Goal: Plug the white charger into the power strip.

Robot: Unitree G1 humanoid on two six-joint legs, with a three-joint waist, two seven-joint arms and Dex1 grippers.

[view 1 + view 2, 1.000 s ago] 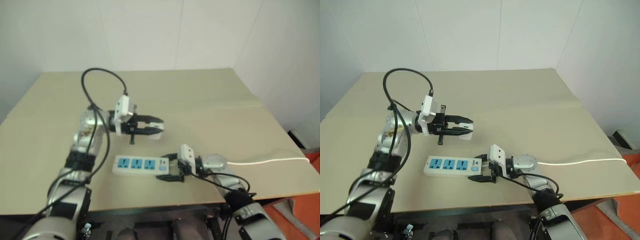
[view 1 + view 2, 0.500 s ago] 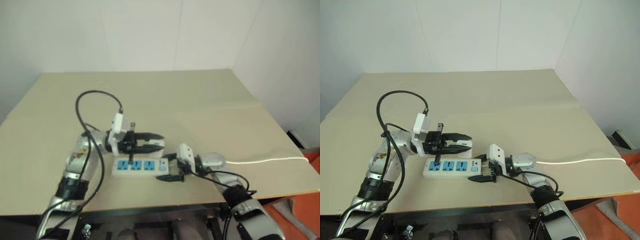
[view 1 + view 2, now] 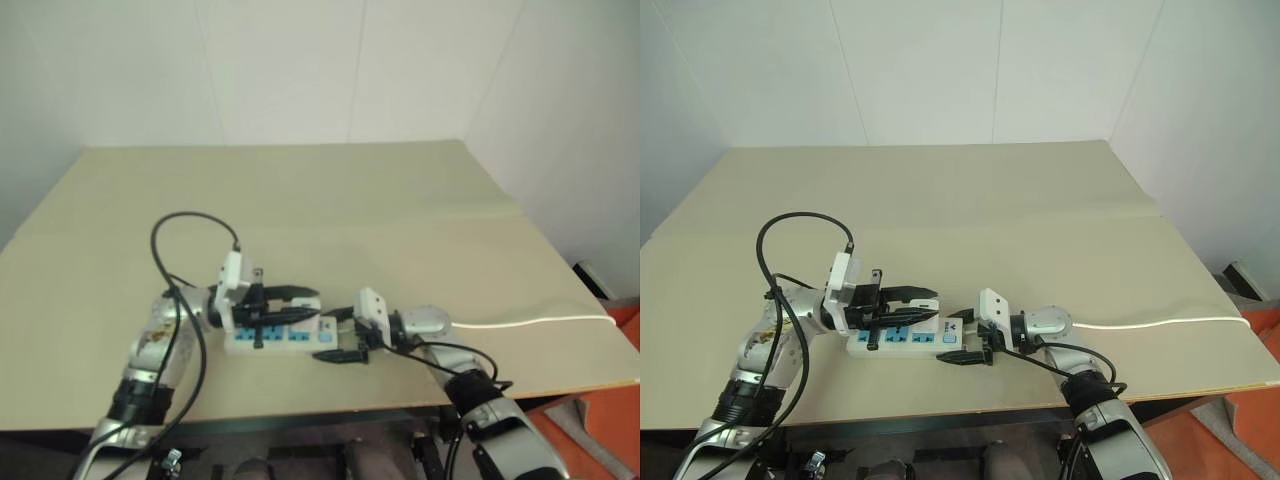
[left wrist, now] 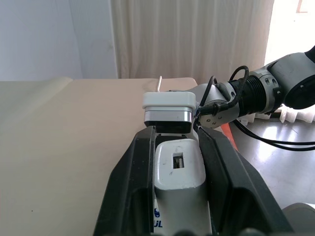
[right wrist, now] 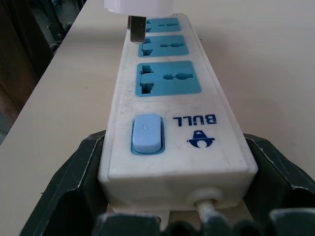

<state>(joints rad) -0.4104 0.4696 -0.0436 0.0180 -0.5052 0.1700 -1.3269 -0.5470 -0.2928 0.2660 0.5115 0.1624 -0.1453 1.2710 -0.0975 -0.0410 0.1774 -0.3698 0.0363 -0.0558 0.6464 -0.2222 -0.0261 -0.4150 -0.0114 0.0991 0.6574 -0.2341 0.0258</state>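
The power strip [image 3: 902, 341] is seen lying flat near the front edge of the tan table [image 3: 1040, 220], its three blue sockets in a row and its blue switch [image 5: 146, 133] at the right-hand end. That switch end is clamped by the right gripper [image 3: 962, 346], a black finger pressed against each long side of the strip, as the right wrist view makes plain. A thin white cord [image 3: 1160, 322] is led off from that end, rightward across the table to its right edge. The white charger [image 4: 179, 169] is pinched between the two black fingers of the left gripper [image 3: 924, 303], which is closed tight on it and pointed level toward the right. The charger is held just above the strip, over the right-hand socket. In the right wrist view a metal prong [image 5: 137, 29] is seen hanging from the charger's underside, just above the sockets and not seated in any slot. A looping black cable [image 3: 790, 240] is arched above the left arm.
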